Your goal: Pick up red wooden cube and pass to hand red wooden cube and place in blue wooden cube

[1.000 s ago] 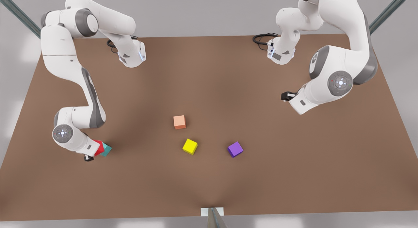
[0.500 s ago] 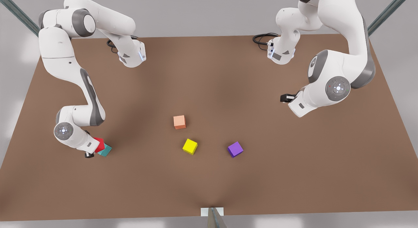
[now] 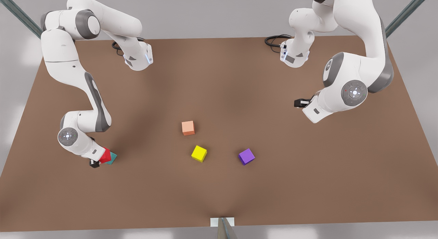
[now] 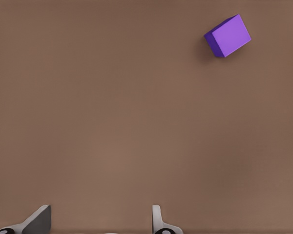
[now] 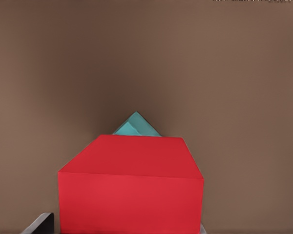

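Five cubes: one red wooden cube, blue wooden cube, salmon cube, yellow cube, purple cube.

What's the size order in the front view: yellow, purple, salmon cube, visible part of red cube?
1-3. Yellow cube, purple cube, salmon cube: look alike, no ranking.
4. Red cube: smallest showing, partly hidden behind the right pincer.

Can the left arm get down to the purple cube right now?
Probably yes. The left gripper hangs open and empty above bare table, and the purple cube sits alone with nothing near it. The right gripper is busy far off with the red wooden cube.
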`<state>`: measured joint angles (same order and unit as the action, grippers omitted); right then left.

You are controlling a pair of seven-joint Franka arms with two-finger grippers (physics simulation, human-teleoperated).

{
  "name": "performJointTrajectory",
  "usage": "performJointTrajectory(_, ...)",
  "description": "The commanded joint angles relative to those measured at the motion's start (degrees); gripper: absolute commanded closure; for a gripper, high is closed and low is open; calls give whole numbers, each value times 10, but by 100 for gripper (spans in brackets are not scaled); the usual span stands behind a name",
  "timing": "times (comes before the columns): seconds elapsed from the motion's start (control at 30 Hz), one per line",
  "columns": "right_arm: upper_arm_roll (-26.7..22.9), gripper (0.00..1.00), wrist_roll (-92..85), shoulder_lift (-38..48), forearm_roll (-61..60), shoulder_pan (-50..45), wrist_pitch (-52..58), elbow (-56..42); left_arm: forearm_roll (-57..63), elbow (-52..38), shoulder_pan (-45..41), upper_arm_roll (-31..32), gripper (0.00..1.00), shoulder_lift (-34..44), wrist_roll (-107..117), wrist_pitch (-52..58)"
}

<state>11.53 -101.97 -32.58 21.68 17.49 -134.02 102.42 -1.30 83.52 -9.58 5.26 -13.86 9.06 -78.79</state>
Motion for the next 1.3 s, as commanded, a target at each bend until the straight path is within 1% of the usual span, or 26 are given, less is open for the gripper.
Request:
performJointTrajectory(0.0,1,0,0,1,-1,0,-1,0,0,0,0,0,0,1,5,0)
performJointTrajectory(0.23,6,0,0,18,-8,1,30,-2,0,0,-1,0,0,1,5,0)
performJointTrajectory(0.4,19,0,-7,60,-59,0,118,-11,0,0,-1,0,0,1,6,0)
performJointTrajectory(0.47,27,0,-3,82,-95,-3,150,-21,0,0,-1,0,0,1,6,1)
performJointTrajectory(0.5,27,0,7,94,-131,-4,191,-36,0,0,-1,0,0,1,6,2)
performJointTrajectory(0.57,27,0,96,98,-161,-7,249,-69,0,-1,0,0,0,1,6,2)
performJointTrajectory(0.63,27,0,265,92,-168,-19,267,-94,0,-1,0,0,0,2,6,3)
performJointTrajectory(0.67,27,0,392,89,-167,-27,268,-97,0,-1,0,0,0,3,5,4)
performJointTrajectory(0.73,26,0,752,71,-161,-39,281,-98,1,-3,0,1,0,5,3,8)
performJointTrajectory(0.8,26,0,920,60,-159,-52,290,-107,1,-3,0,1,0,5,4,19)
performJointTrajectory(0.87,26,0,996,60,-155,-73,380,-176,0,-3,0,2,0,6,5,21)
performJointTrajectory(0.9,24,0,992,81,-156,-70,406,-183,0,-8,0,2,0,6,5,21)
performJointTrajectory(0.93,23,0,992,102,-155,-70,451,-207,0,-11,0,2,0,6,4,21)
performJointTrajectory(0.97,22,0,992,104,-156,-70,492,-243,0,-11,0,2,0,6,4,21)
performJointTrajectory(1.1,19,0,1001,175,-160,-69,547,-249,0,-20,0,1,0,5,3,37)
performJointTrajectory(1.17,20,0,1028,215,-163,-69,554,-244,1,-20,0,1,0,5,3,37)
performJointTrajectory(1.27,19,0,1028,229,-173,-69,565,-217,0,-20,0,1,0,5,3,37)
